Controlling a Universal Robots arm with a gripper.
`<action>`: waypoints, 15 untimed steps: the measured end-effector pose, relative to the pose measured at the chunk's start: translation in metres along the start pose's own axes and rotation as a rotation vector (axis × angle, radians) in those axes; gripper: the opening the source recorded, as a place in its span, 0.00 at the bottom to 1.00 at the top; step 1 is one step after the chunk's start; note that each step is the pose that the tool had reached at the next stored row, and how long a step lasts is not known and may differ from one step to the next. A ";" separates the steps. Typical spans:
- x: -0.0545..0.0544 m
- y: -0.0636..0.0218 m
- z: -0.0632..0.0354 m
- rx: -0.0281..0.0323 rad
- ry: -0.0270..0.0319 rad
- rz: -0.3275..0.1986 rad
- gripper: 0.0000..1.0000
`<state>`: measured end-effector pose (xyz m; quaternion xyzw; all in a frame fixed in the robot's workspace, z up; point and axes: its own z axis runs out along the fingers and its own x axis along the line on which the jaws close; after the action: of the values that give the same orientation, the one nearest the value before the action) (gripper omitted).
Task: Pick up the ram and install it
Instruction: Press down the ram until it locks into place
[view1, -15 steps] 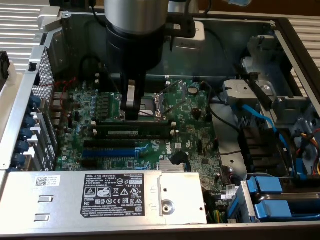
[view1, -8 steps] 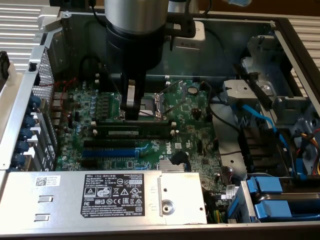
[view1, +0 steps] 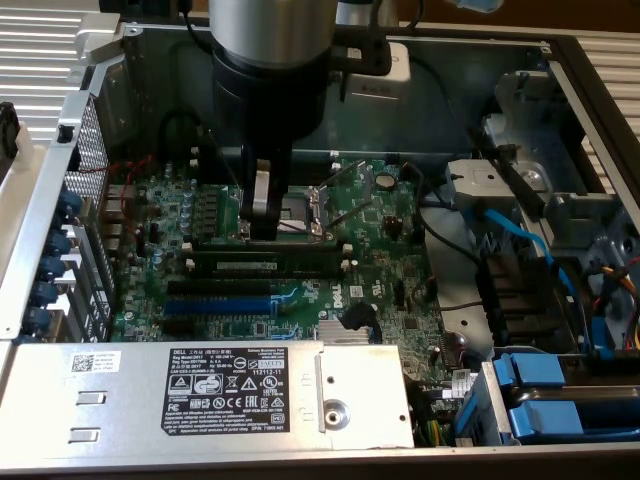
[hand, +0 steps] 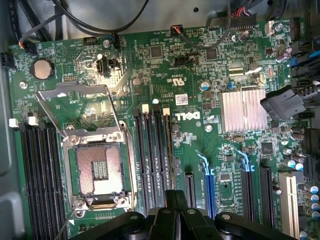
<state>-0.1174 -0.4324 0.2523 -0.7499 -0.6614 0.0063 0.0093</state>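
One ram stands slotted directly beneath the jaws.

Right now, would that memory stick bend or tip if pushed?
The memory stick looks thin and flat: probably stiff, light, fragile. It stands on its narrow edge on the board, so a sideways push might tip it.
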 end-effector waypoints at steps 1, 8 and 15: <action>0.000 0.0000 0.0000 0.0000 0.0003 0.013 0.10; 0.000 0.0000 0.0000 -0.0003 0.0024 0.109 0.10; 0.000 0.0000 0.0000 -0.0005 0.0040 0.180 0.10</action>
<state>-0.1174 -0.4324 0.2523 -0.8064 -0.5913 0.0055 0.0099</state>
